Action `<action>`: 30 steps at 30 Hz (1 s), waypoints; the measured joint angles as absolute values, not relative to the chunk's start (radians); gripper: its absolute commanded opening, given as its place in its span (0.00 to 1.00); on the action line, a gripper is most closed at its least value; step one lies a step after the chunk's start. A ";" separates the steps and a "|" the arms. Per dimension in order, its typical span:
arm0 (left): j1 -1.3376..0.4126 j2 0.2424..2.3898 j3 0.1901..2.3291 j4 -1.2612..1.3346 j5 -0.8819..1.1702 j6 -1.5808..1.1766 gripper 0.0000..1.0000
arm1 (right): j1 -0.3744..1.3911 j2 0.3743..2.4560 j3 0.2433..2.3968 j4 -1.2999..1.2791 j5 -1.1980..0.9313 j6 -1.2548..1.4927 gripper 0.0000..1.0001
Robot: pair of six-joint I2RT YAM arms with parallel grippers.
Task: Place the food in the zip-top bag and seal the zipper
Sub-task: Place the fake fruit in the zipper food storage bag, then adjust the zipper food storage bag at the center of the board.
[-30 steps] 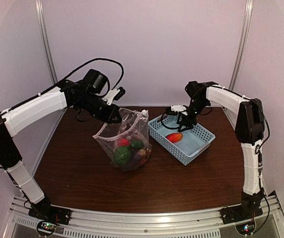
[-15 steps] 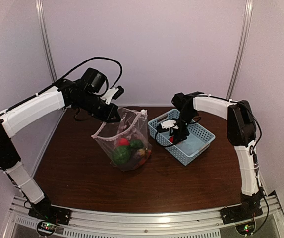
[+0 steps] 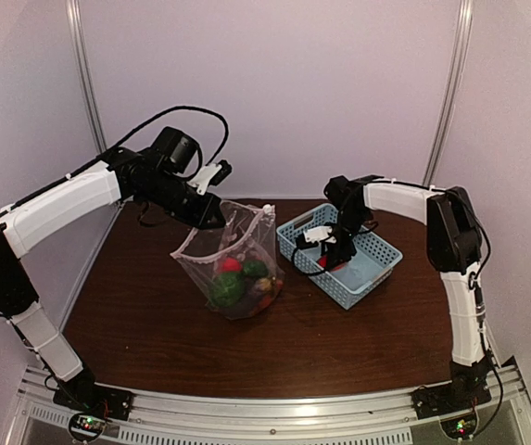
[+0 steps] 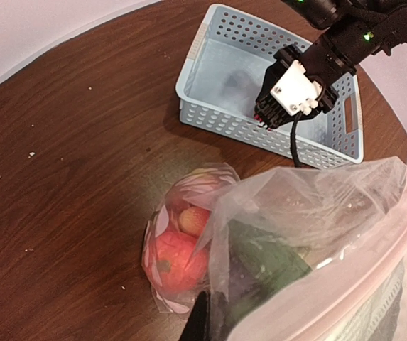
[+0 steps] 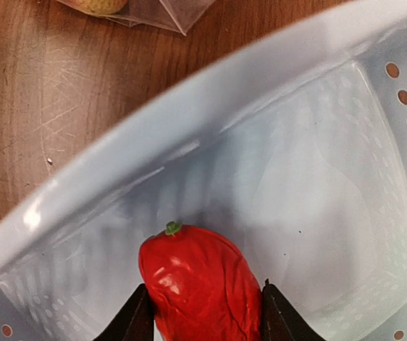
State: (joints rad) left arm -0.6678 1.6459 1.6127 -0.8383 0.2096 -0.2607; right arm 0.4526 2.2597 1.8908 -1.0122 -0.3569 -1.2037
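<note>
Table [image 4: 68, 177] noted as dark wood grain, faintly scuffed with a low sheen — basket [image 4: 217, 121] of smooth pale-blue perforated plastic, bag [image 4: 331, 206] of clear, crinkled, glossy film, red toy fruit [image 5: 199, 284] seen as glossy, finely creased plastic.

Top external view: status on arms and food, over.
Left end effector shut on rim of clear spotted plastic bag, mouth open. Right end effector down in light blue slotted plastic basket, shut on red toy fruit. Nothing between basket and bag.
</note>
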 measured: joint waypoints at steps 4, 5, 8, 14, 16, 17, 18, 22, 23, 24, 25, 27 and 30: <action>-0.668 1.646 1.613 -0.838 0.210 -0.261 0.00 | 0.415 2.250 1.891 -1.010 -0.372 -1.172 0.31; -0.668 1.646 1.613 -0.838 0.210 -0.261 0.00 | 0.395 2.242 1.892 -1.016 -0.393 -1.155 0.30; -0.668 1.646 1.613 -0.838 0.211 -0.261 0.00 | 0.351 2.193 1.892 -1.035 -0.463 -1.110 0.29; -0.668 1.646 1.613 -0.830 0.222 -0.265 0.00 | 0.339 1.971 1.892 -1.010 -0.687 -0.963 0.28; -0.668 1.650 1.620 -0.830 0.232 -0.271 0.00 | 0.368 1.880 1.892 -0.958 -0.767 -0.888 0.28; -0.668 1.652 1.623 -0.830 0.237 -0.274 0.00 | 0.384 1.845 1.892 -0.928 -0.798 -0.848 0.28; -0.668 1.655 1.628 -0.828 0.243 -0.277 0.00 | 0.404 1.808 1.891 -0.887 -0.834 -0.798 0.28; -0.668 1.658 1.631 -0.816 0.257 -0.285 0.00 | 0.476 1.723 1.874 -0.693 -0.953 -0.591 0.29; -0.668 1.658 1.631 -0.815 0.260 -0.287 0.00 | 0.494 1.720 1.876 -0.645 -0.984 -0.535 0.29; -0.668 1.658 1.631 -0.814 0.263 -0.287 0.00 | 0.507 1.721 1.877 -0.604 -1.007 -0.485 0.29; -0.668 1.658 1.631 -0.812 0.266 -0.287 0.00 | 0.522 1.729 1.878 -0.550 -1.034 -0.418 0.29; -0.668 1.658 1.631 -0.812 0.271 -0.288 0.00 | 0.550 1.750 1.872 -0.430 -1.074 -0.292 0.29; -0.668 1.658 1.631 -0.810 0.273 -0.288 0.00 | 0.590 1.788 1.862 -0.286 -1.112 -0.139 0.29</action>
